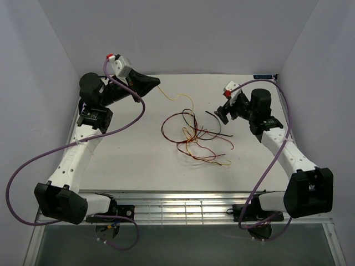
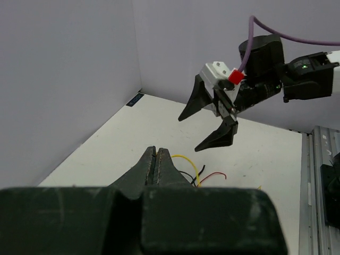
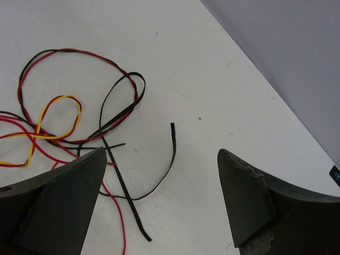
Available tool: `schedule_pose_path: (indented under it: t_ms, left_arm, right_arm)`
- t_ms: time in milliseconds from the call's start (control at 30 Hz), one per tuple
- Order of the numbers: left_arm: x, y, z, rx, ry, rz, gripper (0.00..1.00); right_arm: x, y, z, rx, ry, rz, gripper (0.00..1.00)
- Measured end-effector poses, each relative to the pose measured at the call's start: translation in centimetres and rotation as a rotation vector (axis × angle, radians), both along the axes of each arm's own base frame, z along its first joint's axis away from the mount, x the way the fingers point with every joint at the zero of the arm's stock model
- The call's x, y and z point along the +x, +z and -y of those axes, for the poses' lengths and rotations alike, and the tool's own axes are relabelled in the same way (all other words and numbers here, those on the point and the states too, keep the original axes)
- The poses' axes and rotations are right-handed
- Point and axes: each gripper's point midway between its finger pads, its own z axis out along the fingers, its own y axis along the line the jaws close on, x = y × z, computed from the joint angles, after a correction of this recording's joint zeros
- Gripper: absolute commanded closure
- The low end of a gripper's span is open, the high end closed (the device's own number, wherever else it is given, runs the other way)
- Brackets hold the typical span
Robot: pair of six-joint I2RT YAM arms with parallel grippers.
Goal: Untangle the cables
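Step in hand: pulling single strands out of the knot – one end is held at the far left, and the other arm is free to take a second strand
Cables [image 1: 194, 136]: a loose tangle of red, black and yellow loops lying flat near the middle of the table [image 1: 133, 160], between the two arms
Left gripper [image 2: 157, 151]: pinched tight on the end of the yellow cable [image 1: 180, 97], raised near the far left corner; the wire runs from its tip in a slack curve down to the bundle
Right gripper [image 3: 160, 153]: jaws spread wide and holding nothing, hovering just right of the tangle
Black cable [image 3: 174, 143]: its free end curls out of the bundle onto bare table, right under the gap between the right fingers; a second straight black end lies just beside it, crossing a red strand [image 3: 119, 223]
Next move, as I judge it: bring the right fingers down around that curled black end, close on it alone, then draw it rightward – away from the held yellow end – so the loops slide apart
What it calls for: a low, exact pinch, since the wire is thin and lies flat, and care not to catch the neighbouring black or red strand
Risk: pulling hard may tighten the crossings in the middle instead of freeing them
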Motion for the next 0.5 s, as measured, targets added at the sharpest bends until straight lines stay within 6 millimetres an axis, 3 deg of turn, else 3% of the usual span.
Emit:
schedule_pose_path:
  t_ms: [100,200,333,500]
  left_arm:
    - [-0.3,0.1,0.1,0.004,-0.015,0.005,1.0]
    - [-0.4,0.1,0.2,0.006,-0.023,0.006,1.0]
    - [-0.4,0.3,0.2,0.003,-0.023,0.008,1.0]
    - [-0.3,0.3,0.2,0.001,-0.02,0.001,1.0]
  right_arm:
    - [0.6,-1.6,-1.4,-0.083,0.095,0.0,0.1]
    - [0.1,-4.9,-3.0,-0.172,0.203,-0.039,0.1]
    - [-2.3,-9.0,-4.7,-0.259,0.344,-0.126,0.1]
    - [-5.3,-10.2,-5.6,-0.271,0.422,-0.17,0.1]
